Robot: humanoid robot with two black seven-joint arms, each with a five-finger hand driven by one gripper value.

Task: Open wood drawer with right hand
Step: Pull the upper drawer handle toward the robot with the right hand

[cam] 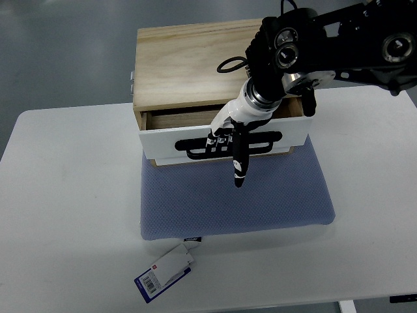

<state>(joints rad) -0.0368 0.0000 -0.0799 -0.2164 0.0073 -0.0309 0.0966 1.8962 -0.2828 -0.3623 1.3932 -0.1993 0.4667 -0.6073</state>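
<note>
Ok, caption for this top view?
Right hand hooks black handle of white-fronted wooden drawer, partly open.

A lab: bare white table (65, 195), grey floor (58, 52), robot test setup.

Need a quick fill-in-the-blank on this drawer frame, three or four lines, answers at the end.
1. The right hand has its fingers hooked on the drawer's black ____.
2. The drawer has a ____ front panel.
3. The wooden box sits on a ____ mat.
4. On the table before the mat lies a paper ____.

Answers: handle; white; blue; tag
</note>
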